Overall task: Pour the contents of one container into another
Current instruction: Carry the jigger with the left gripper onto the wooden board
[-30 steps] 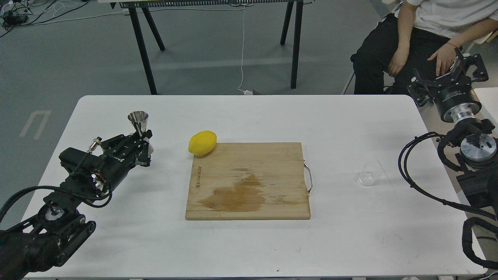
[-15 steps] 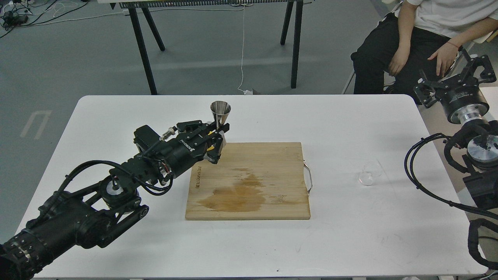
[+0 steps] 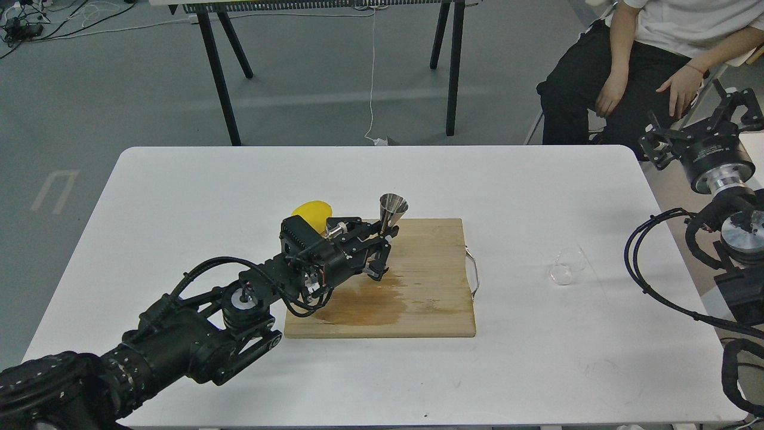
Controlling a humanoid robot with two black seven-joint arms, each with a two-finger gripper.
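Note:
My left gripper (image 3: 384, 242) is shut on the steel jigger (image 3: 393, 210), which stands upright with its mouth up, over the middle of the wooden cutting board (image 3: 430, 298). The clear glass cup (image 3: 566, 266) stands upright on the white table (image 3: 537, 358) to the right of the board, with nothing touching it. My right gripper (image 3: 698, 122) hovers off the table's far right corner, well behind the cup, its fingers spread and empty.
A yellow lemon (image 3: 311, 211) sits at the board's back left corner, partly hidden by my left arm. The board has a dark wet stain and a metal handle (image 3: 474, 272) on its right side. A seated person (image 3: 644, 54) is beyond the far right corner.
My left arm has carried the jigger from the table's left side rightward and now lower, over the board. The right gripper has drifted slightly right. The cup has not moved.

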